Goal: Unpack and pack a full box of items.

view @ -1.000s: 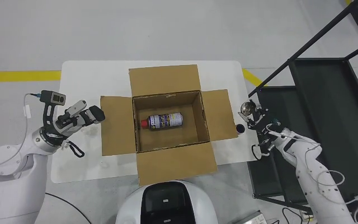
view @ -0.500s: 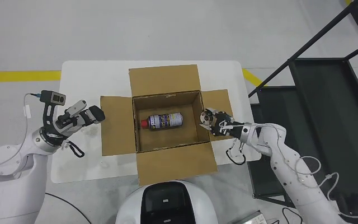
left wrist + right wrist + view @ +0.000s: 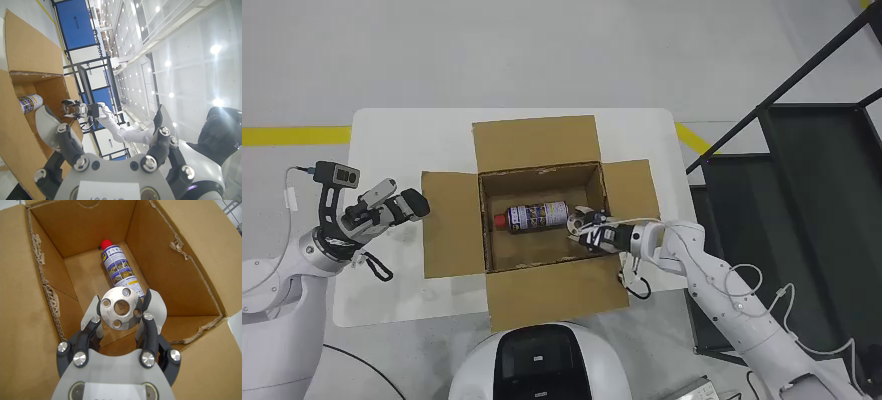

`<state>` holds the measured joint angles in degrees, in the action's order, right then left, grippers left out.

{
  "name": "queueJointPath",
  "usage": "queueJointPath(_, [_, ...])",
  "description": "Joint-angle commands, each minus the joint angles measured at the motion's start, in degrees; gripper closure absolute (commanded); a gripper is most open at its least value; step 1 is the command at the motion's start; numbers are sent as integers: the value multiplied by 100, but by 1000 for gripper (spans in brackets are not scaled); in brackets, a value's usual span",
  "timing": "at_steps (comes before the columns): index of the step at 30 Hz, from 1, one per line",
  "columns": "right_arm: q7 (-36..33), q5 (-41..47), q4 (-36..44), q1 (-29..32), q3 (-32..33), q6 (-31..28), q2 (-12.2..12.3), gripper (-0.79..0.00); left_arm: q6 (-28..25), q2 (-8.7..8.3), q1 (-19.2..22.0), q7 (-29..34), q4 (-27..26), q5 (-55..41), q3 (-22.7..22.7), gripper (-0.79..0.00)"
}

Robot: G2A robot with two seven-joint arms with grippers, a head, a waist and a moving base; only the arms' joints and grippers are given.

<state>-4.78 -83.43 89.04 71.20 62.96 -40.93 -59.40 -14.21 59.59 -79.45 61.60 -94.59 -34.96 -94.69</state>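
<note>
An open cardboard box (image 3: 457, 238) stands mid-table with its four flaps spread. On its floor lies a spray can (image 3: 532, 215) with a red cap and a blue and white label, also seen as the spray can (image 3: 121, 271). My right gripper (image 3: 584, 226) hangs over the right half of the opening, shut on a round metal flange (image 3: 119, 308) with a centre bore and several bolt holes. The left wrist view shows that gripper (image 3: 66, 109) and the can (image 3: 30, 103) from afar. My left gripper (image 3: 102, 121) is open with nothing in it, beside the box's left flap (image 3: 452, 225).
A white table (image 3: 392, 150) carries the box, with bare surface around the flaps. A black metal rack (image 3: 802, 170) stands off the table's right edge. A yellow floor line (image 3: 292, 134) runs behind the table.
My right arm swung from the rack side at the table's right edge leftwards over the right flap to above the box opening, carrying the flange. The left arm stayed still.
</note>
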Motion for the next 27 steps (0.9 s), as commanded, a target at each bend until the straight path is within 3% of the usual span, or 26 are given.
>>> queueJointPath(1, [47, 111, -101, -59, -5, -54, -10, -785, 0, 0, 0, 0, 0, 0, 0, -785])
queueJointPath(9, [749, 65, 62, 243, 392, -466, 108, -785, 0, 0, 0, 0, 0, 0, 0, -785])
queueJointPath(16, [2544, -312, 612, 1712, 1919, -439, 425, -785, 0, 0, 0, 0, 0, 0, 0, -785])
queueJointPath(21, [3487, -216, 253, 2431, 2869, -260, 536, -785, 0, 0, 0, 0, 0, 0, 0, -785])
queueJointPath(27, [3707, 61, -589, 2431, 3279, -302, 575, -785, 0, 0, 0, 0, 0, 0, 0, -785])
